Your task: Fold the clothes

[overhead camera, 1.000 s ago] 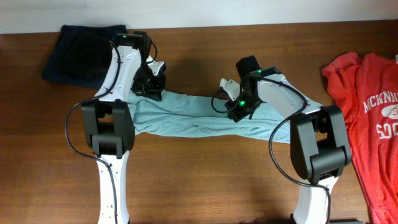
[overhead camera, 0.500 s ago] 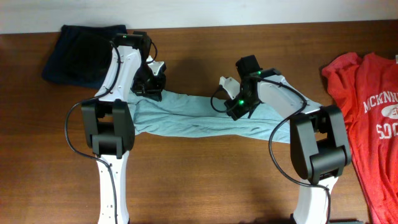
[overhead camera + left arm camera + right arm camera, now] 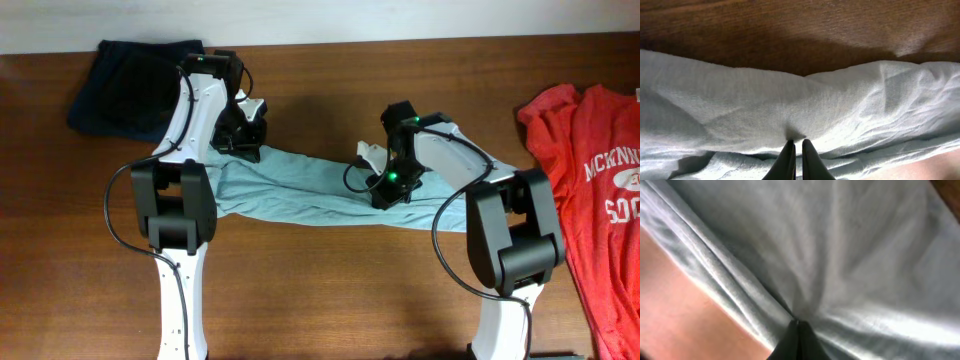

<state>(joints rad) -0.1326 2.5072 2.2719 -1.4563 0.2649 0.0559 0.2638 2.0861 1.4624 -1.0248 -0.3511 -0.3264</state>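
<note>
A pale grey-teal T-shirt (image 3: pixel 300 195) lies bunched into a long band across the middle of the table. My left gripper (image 3: pixel 243 140) is at the band's far left end, shut just above the pale cloth (image 3: pixel 790 100); its fingertips (image 3: pixel 789 150) nearly meet with nothing between them. Over the band's right half my right gripper (image 3: pixel 386 188) is shut tight on the same shirt (image 3: pixel 840 255), with creases fanning out from the pinch. A red T-shirt with white lettering (image 3: pixel 600 190) lies flat at the right edge, apart from both grippers.
A dark navy garment (image 3: pixel 130 85) lies at the far left corner, behind my left arm. Bare wooden tabletop (image 3: pixel 330 290) runs along the near side between the two arm bases. A pale wall borders the table's far edge.
My right gripper has moved toward the near side and a little right, dragging its pinch of the pale shirt with it. The left gripper has stayed put.
</note>
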